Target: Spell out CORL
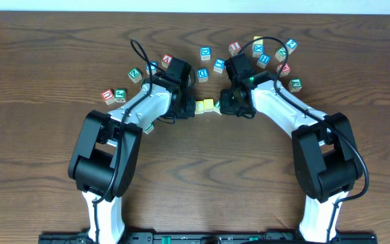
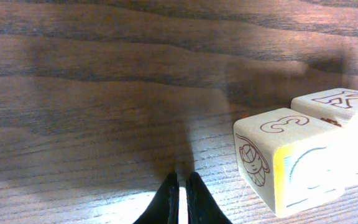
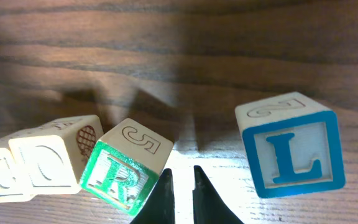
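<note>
R block [image 3: 126, 171] tilted, L block [image 3: 289, 149] upright

Overhead straight down, wrist views low, near block row [image 1: 207, 106]

Dark wooden table [image 1: 39, 61], letter blocks [image 1: 205, 53] scattered on it, tilted green R block [image 3: 124, 167], blue L block [image 3: 289, 144] nearby

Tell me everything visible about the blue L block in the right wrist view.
The L block is a pale wooden cube. The face toward the camera has a blue border and a blue capital L on white; a side carries thin outlined markings, hard to read. It sits flat on the table, turned slightly, apart from the green R block. Only the table touches it.
</note>
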Controlling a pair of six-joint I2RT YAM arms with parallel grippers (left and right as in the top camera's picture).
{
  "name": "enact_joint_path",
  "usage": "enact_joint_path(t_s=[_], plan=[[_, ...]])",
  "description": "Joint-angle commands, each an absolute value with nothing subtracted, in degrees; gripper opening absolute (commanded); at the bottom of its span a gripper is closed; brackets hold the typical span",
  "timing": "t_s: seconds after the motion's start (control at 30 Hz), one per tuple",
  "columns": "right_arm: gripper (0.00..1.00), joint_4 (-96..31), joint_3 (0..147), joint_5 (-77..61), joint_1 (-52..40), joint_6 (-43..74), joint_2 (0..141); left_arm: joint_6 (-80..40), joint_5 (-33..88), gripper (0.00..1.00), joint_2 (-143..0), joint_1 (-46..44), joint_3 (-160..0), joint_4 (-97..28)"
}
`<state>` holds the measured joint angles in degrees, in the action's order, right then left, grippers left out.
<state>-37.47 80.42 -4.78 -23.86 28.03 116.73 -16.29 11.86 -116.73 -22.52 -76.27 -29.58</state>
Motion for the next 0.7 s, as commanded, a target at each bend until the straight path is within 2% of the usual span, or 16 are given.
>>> enact_joint_path(t_s=[0.0, 0.67], plan=[[0.08, -36.47, 80.36, -5.08, -24.1, 27.83, 114.98, -16.36, 10.92, 0.07, -117.32, -22.31, -77.25, -30.15], [0.1, -32.32, 80.79, -3.14, -25.08, 27.29, 114.32, -16.36, 10.92, 0.07, -117.32, -22.31, -77.25, -30.15]])
